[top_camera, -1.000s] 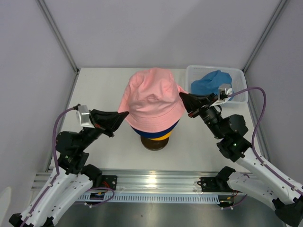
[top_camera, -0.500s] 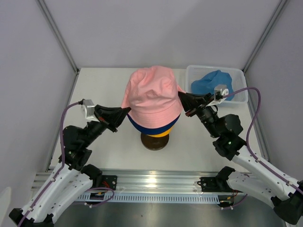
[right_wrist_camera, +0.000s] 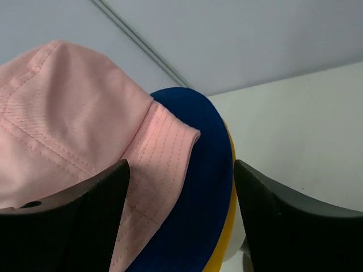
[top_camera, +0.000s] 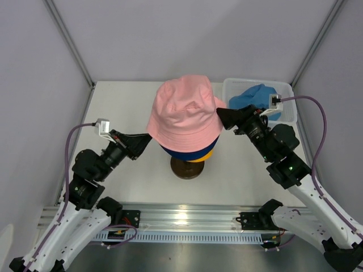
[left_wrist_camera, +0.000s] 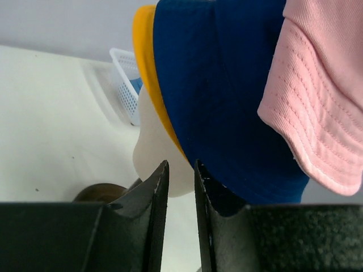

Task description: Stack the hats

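The pink hat [top_camera: 184, 113] sits on top of the navy blue hat [top_camera: 187, 152] and the yellow hat [top_camera: 207, 156], all on the cream mannequin head. My left gripper [top_camera: 148, 137] is just left of the stack, jaws a narrow gap apart with nothing between them; its wrist view shows the navy hat [left_wrist_camera: 227, 85], the yellow brim [left_wrist_camera: 148, 62] and the pink brim [left_wrist_camera: 317, 85] above its tips [left_wrist_camera: 181, 164]. My right gripper [top_camera: 220, 118] stands wide open at the pink brim's right edge [right_wrist_camera: 164, 153], holding nothing. The sky blue hat [top_camera: 249, 97] lies in the basket.
The white plastic basket [top_camera: 286, 89] stands at the back right, close behind my right wrist. The mannequin's dark round base [top_camera: 187, 170] rests on the white table [top_camera: 125, 102]. Frame posts and grey walls close in both sides.
Both grippers have opened and let go of the pink hat's brim. The pink hat has dropped lower over the navy hat, and both grippers have drawn slightly away.
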Action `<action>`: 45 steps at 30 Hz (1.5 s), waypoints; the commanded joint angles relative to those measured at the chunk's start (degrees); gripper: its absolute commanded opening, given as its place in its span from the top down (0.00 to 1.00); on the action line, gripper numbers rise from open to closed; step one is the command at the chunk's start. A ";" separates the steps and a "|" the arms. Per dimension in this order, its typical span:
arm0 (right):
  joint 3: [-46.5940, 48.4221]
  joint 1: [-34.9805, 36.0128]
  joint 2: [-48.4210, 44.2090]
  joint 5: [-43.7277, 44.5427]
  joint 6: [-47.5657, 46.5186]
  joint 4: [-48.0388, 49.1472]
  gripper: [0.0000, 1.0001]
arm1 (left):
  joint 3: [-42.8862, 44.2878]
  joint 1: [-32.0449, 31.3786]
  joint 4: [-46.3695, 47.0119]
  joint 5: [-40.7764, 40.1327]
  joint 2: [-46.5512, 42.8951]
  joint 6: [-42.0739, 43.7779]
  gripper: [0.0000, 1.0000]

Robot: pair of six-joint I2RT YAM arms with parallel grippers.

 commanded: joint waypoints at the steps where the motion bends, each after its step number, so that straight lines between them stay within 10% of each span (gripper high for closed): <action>1: 1.18 -0.43 -2.63 -3.36 10.17 -3.34 0.22 | 1.84 0.26 -3.30 -3.03 -3.00 -7.97 0.72; 16: -7.44 1.93 -5.01 -5.03 35.49 4.66 0.27 | 6.31 0.17 -1.55 -10.15 -4.60 -24.31 0.55; 30: -5.51 12.40 -8.35 7.36 30.40 1.76 0.57 | 6.32 0.17 6.71 -6.20 1.12 -29.51 0.53; 35: -5.68 13.28 -9.05 8.85 29.52 0.79 0.83 | 6.76 0.17 8.03 -4.97 3.05 -30.21 0.53; 37: -5.77 13.72 -9.32 9.21 28.99 0.79 1.00 | 6.41 0.17 8.56 -4.44 3.84 -31.53 0.54; 45: -6.91 16.18 -10.20 12.46 23.99 1.49 1.00 | 4.30 0.08 12.87 -2.07 5.34 -34.17 0.78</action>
